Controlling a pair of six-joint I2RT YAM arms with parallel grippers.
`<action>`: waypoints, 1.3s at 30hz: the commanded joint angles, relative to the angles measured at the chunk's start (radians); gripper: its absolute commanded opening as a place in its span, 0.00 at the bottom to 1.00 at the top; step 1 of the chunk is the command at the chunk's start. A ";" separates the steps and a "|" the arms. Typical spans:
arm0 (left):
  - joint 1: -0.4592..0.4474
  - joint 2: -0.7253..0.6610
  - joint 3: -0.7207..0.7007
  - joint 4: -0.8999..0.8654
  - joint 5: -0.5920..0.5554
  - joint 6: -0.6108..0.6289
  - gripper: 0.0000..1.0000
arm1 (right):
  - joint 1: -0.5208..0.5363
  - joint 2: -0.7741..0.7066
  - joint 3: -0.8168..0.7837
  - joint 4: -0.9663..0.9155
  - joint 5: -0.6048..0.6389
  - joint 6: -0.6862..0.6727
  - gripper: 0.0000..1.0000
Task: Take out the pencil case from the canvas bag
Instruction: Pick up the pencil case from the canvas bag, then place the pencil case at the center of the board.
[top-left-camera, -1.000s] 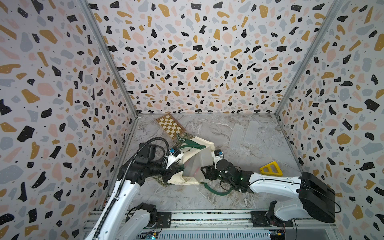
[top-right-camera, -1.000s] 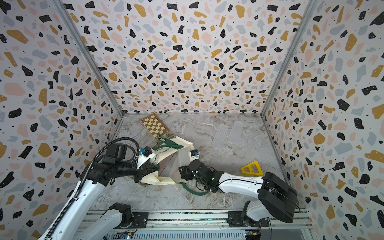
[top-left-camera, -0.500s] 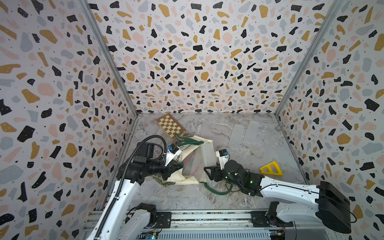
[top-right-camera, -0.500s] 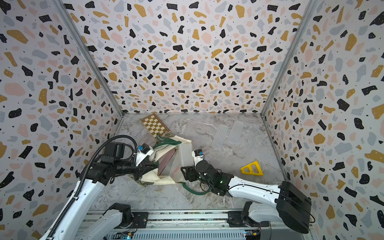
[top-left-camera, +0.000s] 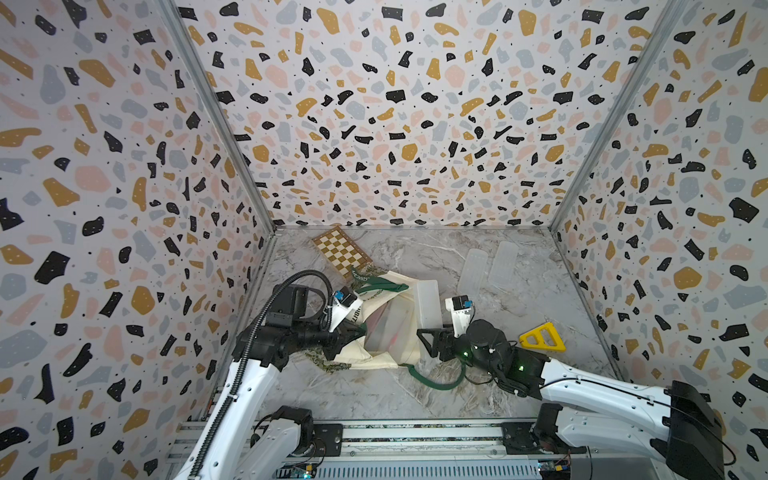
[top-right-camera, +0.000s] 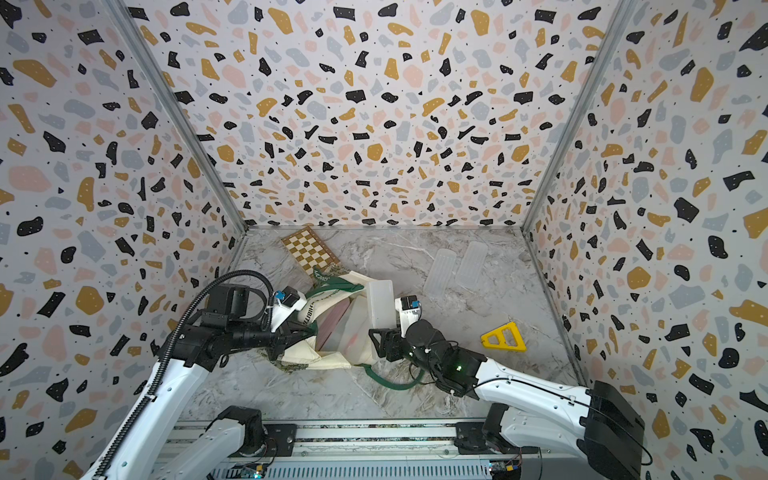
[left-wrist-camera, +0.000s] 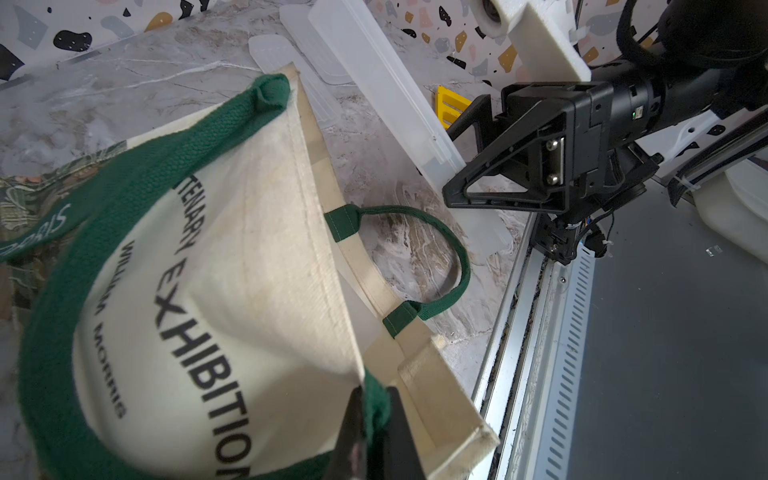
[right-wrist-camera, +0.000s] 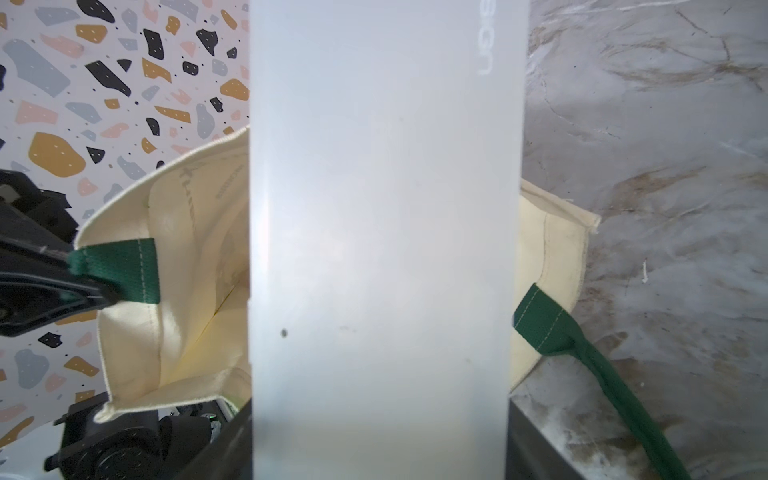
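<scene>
Item: large cream canvas bag (top-left-camera: 376, 358) with dark green strap handles. It lies left of centre, mouth open toward the right. Your left gripper (left-wrist-camera: 373, 405) has its jaws pressed together on a green handle strap at the rim.

Item: frosted translucent plastic pencil case (top-left-camera: 428, 309). It sits just right of that mouth, pinched by your right gripper (left-wrist-camera: 453, 166), jaws spread wide around it.

Far left: wooden chessboard (top-left-camera: 340, 252).

Right: yellow plastic triangle (top-left-camera: 540, 338).

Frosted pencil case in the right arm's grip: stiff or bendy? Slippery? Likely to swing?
Probably stiff: the pencil case stays straight though the right fingers hold it only at one end. Likely slippery, since its plastic looks smooth up close. Being long and gripped at the end, it may pivot if moved fast.
</scene>
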 joint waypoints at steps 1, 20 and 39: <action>0.009 -0.015 -0.005 0.037 0.014 -0.016 0.00 | -0.014 -0.028 0.008 -0.025 0.014 0.009 0.70; 0.010 -0.034 -0.013 0.065 0.011 -0.048 0.00 | -0.185 -0.037 0.116 -0.138 -0.039 -0.022 0.70; 0.013 -0.051 -0.025 0.078 0.010 -0.066 0.00 | -0.485 -0.030 0.176 -0.177 -0.158 -0.081 0.70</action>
